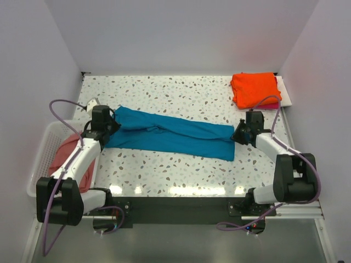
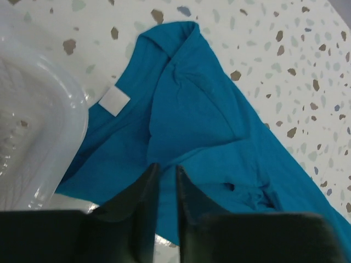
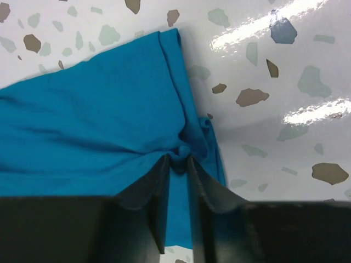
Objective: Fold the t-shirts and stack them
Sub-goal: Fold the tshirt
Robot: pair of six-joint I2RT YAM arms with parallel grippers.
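Note:
A teal-blue t-shirt (image 1: 170, 137) lies stretched in a long band across the middle of the table. At the shirt's left end, by the collar, my left gripper (image 1: 112, 127) has its jaws a narrow slit apart (image 2: 167, 167), and the cloth (image 2: 208, 109) lies flat under them. At the right end, my right gripper (image 1: 237, 135) pinches a small nub of the hem between its tips (image 3: 178, 159), with wrinkles running out from it across the cloth (image 3: 98, 120). A folded orange t-shirt (image 1: 255, 89) sits at the back right, on top of a magenta one (image 1: 272, 105).
A white lattice basket (image 1: 41, 159) stands at the left table edge with a salmon-pink t-shirt (image 1: 63, 156) in it. In the left wrist view its rim (image 2: 33, 120) is close beside the shirt's collar end. The white neck label (image 2: 115, 100) faces up.

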